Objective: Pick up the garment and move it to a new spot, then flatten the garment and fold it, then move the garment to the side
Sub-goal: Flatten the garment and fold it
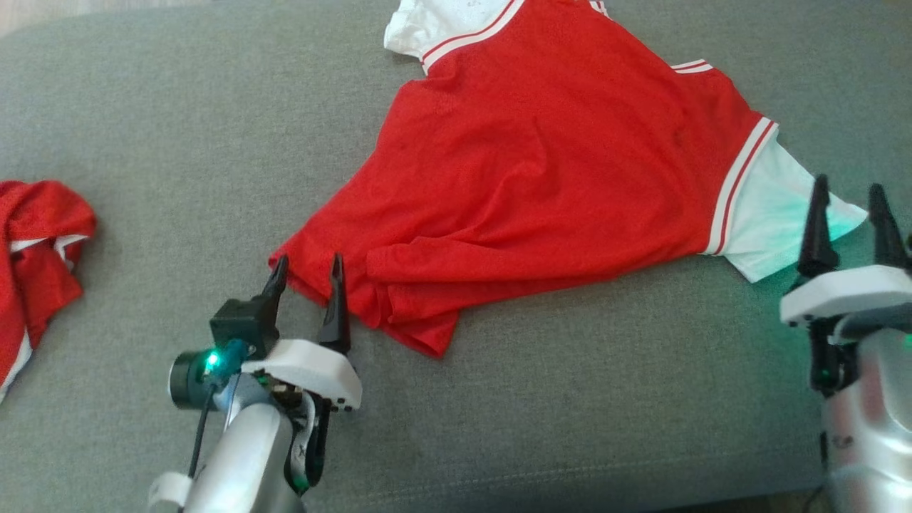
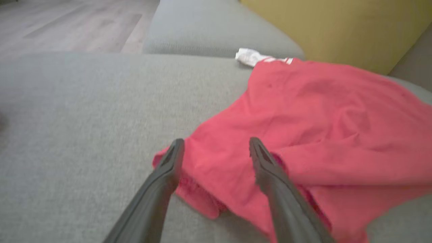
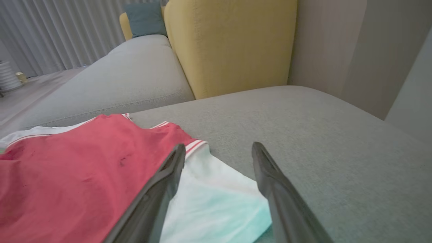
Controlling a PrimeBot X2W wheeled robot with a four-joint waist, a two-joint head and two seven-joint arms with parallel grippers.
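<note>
Reading the layout: garment (image 1: 541, 178) lies on the grey sofa (image 1: 178, 142), from centre out to the right. The body is red and the sleeves are white.

It isn't flat. The hem is bunched into a point at near left, with a fold doubled over beside it. The long axis runs diagonally, from that hem point to the shoulders at far right.

Left fingers (image 1: 335, 306) are spread and holding nothing. They straddle the hem point, one tip at the cloth's left edge and the other over the red. The cloth lies straight ahead of them, toward the far right. Can't tell whether the tips touch the fabric or hang just above it.

Right fingers (image 1: 816, 228) are also spread and empty. They sit at the near-right end, over the white sleeve (image 1: 776, 214). In the right wrist view the sleeve's corner lies between the two tips. Contact isn't clear there either.

Each arm is already nearest to its own end: left on the hem, right on the sleeve. My read is that this is the flattening step, and the move turns on that diagonal. Pinching both ends and pulling apart along it should take out the bunching.

Risk on the left: the doubled fold lies just right of the tips, so a shallow pinch may catch one layer only.

A second red cloth (image 1: 35, 242) sits at the far-left edge of the sofa, well apart and out of the way.
</note>
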